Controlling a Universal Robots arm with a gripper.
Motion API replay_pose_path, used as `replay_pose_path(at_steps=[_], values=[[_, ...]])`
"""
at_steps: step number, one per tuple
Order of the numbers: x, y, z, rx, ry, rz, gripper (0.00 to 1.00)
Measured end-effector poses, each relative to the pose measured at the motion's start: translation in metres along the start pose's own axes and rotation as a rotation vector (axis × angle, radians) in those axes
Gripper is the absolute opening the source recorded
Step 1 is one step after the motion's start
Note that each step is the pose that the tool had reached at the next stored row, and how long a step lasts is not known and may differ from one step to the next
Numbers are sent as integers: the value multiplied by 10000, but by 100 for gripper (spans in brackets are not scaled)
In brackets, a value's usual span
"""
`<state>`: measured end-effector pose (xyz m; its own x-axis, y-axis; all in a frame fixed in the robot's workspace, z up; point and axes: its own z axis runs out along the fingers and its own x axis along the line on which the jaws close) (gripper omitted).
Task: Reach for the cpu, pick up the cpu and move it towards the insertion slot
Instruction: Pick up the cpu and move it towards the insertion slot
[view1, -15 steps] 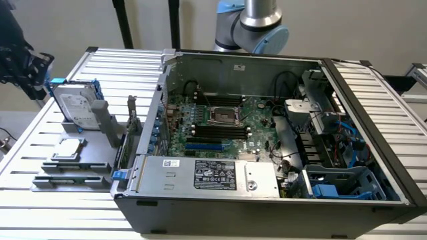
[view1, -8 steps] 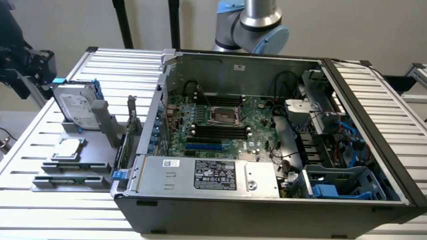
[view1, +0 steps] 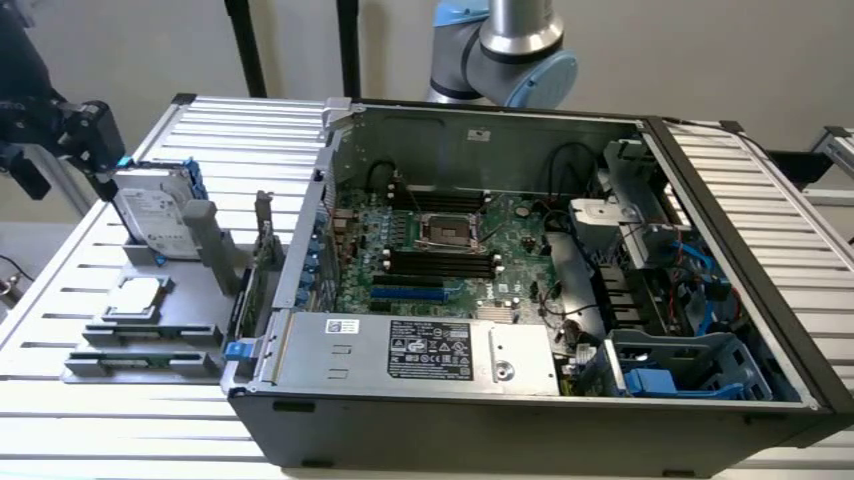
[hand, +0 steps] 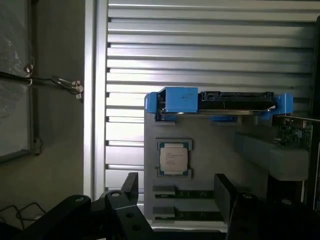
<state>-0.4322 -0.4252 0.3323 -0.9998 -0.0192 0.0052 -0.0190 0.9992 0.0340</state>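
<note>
Slatted aluminium table (view1: 240, 125) is shared by an open PC case (view1: 534, 420) and a grey fixture tray (view1: 200, 300) at the exterior view's left. The cpu (view1: 138, 297) is laid flat, metal top up, in a framed seat on that tray. It is probably parked there so it cannot slide and can be taken from above. The hard drive (view1: 151, 212) is stood on edge in its blue frame just behind it, likely to save tray space. The insertion slot (view1: 450, 232) is mounted on the motherboard inside the case, well apart from the chip.

The gripper (view1: 100, 160) is held above the tray's far end, near the drive.

From the exterior view, the chip-to-slot layout is given. From the wrist view, jaw state is settled: the gripper (hand: 177, 192) is spread wide, nothing is gripped, and the cpu (hand: 173, 159) is seen roughly centred between the two fingers (hand: 131, 187), not yet touched. Two green memory sticks in grey holders (hand: 172, 192) are also resolved there, beside the chip.
</note>
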Motion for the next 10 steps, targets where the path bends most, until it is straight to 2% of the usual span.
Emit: replay_pose_path(at_steps=[10], values=[[0, -8, 181, 0, 1, 2, 71]])
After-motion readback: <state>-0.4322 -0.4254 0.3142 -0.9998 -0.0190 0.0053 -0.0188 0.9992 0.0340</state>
